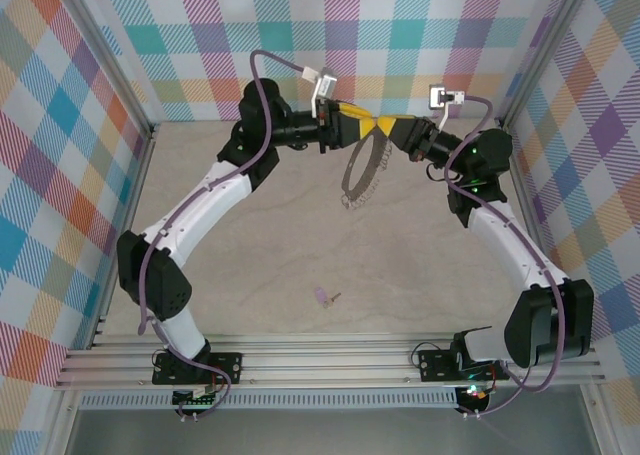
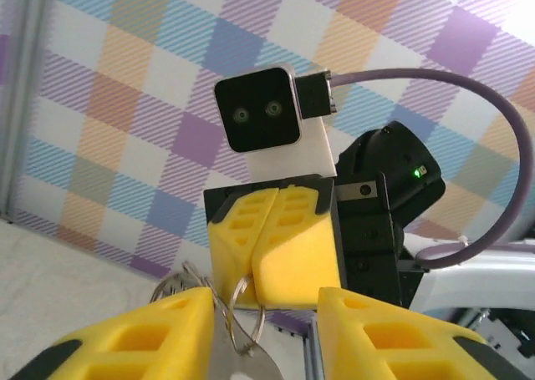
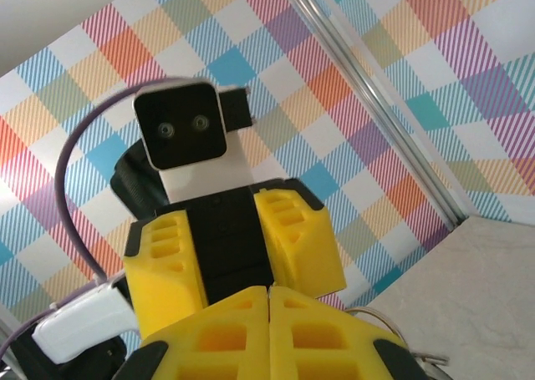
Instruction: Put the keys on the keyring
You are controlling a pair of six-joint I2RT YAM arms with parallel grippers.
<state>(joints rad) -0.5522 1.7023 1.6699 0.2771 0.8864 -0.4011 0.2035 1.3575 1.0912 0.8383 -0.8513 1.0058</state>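
Plaid walls enclose the desk. On it, the right end effector is clamped on the keyring, which hangs beneath it. Directly opposite, the left end effector stands part open astride the rim. The key lies well apart from both.

A speckled beige tabletop spreads below the left pincer and the right pincer and runs on toward the near side. Behind both pincers stands a back wall of pastel checks in teal, lilac, orange and yellow. A left side wall and a right side wall carry the same pattern. Grey metal posts rise in the corners, out to either side of the pincers. Well nearer than the pincers, ribbed aluminium rails cross the table's edge, with a dull grey ledge past them.
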